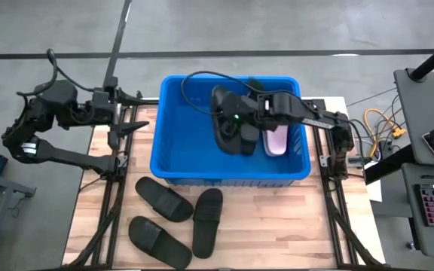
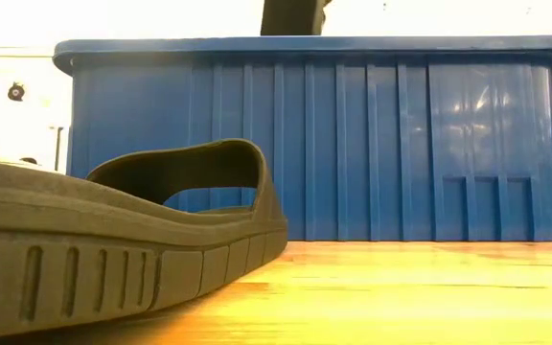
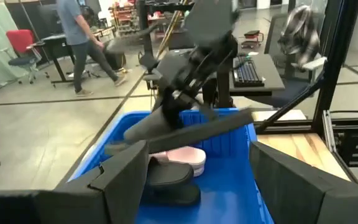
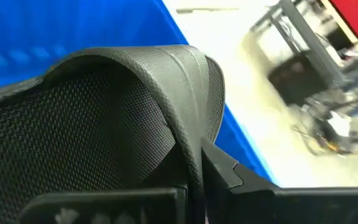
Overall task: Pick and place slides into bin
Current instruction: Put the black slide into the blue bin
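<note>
Nearest you, in front of the large bright blue rectangular plastic bin (image 1: 170,162), three matte black rubber slides (image 1: 175,218) lie on the wooden table (image 1: 277,226), waiting their turn. Over the bin's middle, your right gripper (image 1: 230,118) is clamped shut on the strap of a black slide (image 1: 224,124), held clear of the bin floor. Beneath and beside it, another black slide (image 3: 169,180) and a pale pink slide (image 1: 276,141) already rest inside.

Lower the held slide until it is well below the rim before you let go, and aim for bare floor on the bin's left half so it does not land across the pink one.

Left of the bin, your left gripper (image 1: 130,113) waits with its fingers spread, holding nothing.

From table height, the bin's wall hides everything inside. The wrist camera shows the slide, blue plastic and the room beyond, but not the bin floor, so you cannot judge the drop height there.
</note>
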You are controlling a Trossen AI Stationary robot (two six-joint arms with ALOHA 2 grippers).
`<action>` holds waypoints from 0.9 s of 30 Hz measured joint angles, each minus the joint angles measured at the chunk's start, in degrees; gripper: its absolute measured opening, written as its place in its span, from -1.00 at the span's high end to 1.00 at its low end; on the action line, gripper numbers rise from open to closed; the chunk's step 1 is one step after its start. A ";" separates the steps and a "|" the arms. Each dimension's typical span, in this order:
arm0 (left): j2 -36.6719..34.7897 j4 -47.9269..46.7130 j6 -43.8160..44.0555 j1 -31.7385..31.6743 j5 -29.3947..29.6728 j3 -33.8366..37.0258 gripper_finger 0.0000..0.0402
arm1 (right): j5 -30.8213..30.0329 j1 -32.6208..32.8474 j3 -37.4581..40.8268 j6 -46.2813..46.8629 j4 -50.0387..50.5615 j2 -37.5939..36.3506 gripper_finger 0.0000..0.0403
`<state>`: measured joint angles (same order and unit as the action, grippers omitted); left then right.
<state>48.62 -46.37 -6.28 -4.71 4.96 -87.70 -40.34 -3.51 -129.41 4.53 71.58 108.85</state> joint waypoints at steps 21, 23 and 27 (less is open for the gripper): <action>1.43 5.16 2.96 -0.04 7.90 0.00 -0.31 | 0.25 -9.18 32.89 -18.42 -33.68 0.16 0.94; 1.97 5.25 2.96 -0.04 8.05 0.00 -0.31 | 0.17 -9.27 35.06 -18.69 -35.77 0.16 0.94; 2.67 5.25 2.97 -0.04 9.31 0.00 -0.31 | -0.01 -9.29 39.05 -20.27 -39.44 0.16 0.94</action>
<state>51.29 -41.12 -3.31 -4.75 14.27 -87.70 -40.36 -12.80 -90.37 -15.74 32.15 109.01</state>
